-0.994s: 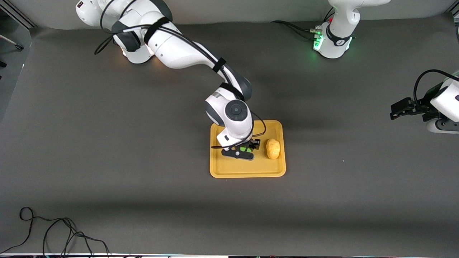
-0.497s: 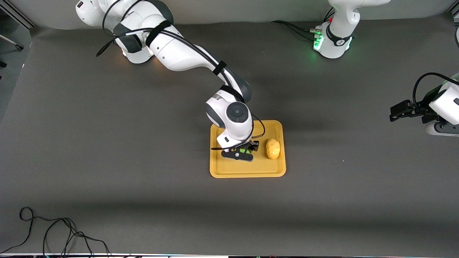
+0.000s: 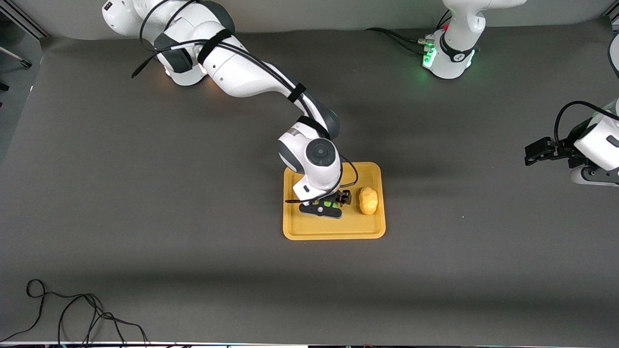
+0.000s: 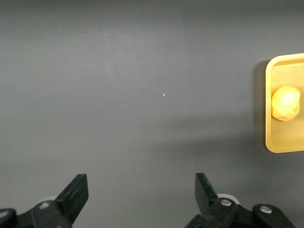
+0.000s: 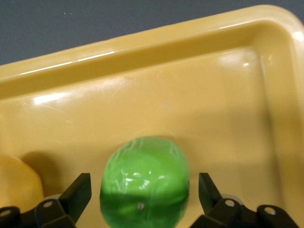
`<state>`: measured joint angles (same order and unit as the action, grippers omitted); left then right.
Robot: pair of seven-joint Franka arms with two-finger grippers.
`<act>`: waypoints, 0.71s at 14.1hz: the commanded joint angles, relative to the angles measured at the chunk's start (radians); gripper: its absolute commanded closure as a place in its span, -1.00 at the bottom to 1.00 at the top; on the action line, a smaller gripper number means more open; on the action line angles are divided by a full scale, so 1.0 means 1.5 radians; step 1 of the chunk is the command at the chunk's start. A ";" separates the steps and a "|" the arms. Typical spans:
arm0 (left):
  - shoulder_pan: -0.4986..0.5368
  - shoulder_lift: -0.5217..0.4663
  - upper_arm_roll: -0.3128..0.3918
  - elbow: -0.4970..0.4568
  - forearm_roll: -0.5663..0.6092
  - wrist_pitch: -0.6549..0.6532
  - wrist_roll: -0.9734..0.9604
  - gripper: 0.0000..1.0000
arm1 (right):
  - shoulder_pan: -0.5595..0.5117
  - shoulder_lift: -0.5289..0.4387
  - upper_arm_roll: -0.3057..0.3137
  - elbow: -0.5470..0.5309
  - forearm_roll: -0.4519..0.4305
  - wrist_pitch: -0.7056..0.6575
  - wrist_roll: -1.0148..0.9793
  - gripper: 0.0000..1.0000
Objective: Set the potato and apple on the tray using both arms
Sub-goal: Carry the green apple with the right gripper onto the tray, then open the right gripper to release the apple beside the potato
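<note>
The orange-yellow tray (image 3: 333, 234) lies at mid-table. The yellow-tan potato (image 3: 368, 200) rests on it toward the left arm's end. The green apple (image 3: 328, 204) sits on the tray beside the potato. My right gripper (image 3: 325, 208) is low over the tray, open, with a finger on each side of the apple and a gap at both sides. In the right wrist view the apple (image 5: 145, 180) rests on the tray floor (image 5: 142, 61) between the fingers (image 5: 81, 190), with the potato (image 5: 16, 185) at the edge. My left gripper (image 3: 529, 154) is open and empty over bare table at the left arm's end.
The left wrist view shows the left gripper (image 4: 141, 183) over grey table, with the tray's rim (image 4: 269, 137) and the potato (image 4: 285, 103) farther off. A black cable (image 3: 72, 314) lies at the table's near corner toward the right arm's end.
My right gripper stays low on the tray round the apple, shifted only slightly. The left arm's wrist has drifted a little at its end of the table.
</note>
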<state>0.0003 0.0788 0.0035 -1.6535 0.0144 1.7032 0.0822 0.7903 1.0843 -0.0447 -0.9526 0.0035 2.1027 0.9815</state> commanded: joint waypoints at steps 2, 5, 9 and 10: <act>-0.002 -0.012 0.000 -0.010 0.008 0.006 0.007 -1.00 | -0.008 -0.100 0.002 0.008 0.006 -0.149 0.018 -1.00; 0.002 -0.012 0.000 -0.010 0.008 0.007 0.008 -1.00 | -0.052 -0.194 0.001 0.007 0.046 -0.245 0.010 -1.00; 0.000 -0.011 0.001 -0.008 0.008 0.014 0.009 -1.00 | -0.113 -0.345 -0.006 -0.054 0.039 -0.374 -0.150 -1.00; 0.001 -0.011 0.000 -0.005 0.008 0.015 0.009 -1.00 | -0.121 -0.394 -0.019 -0.100 0.037 -0.378 -0.198 -1.00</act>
<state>0.0015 0.0785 0.0038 -1.6534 0.0163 1.7118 0.0822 0.6224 0.6497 -0.0526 -0.9256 0.0493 1.5535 0.8078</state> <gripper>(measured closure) 0.000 0.000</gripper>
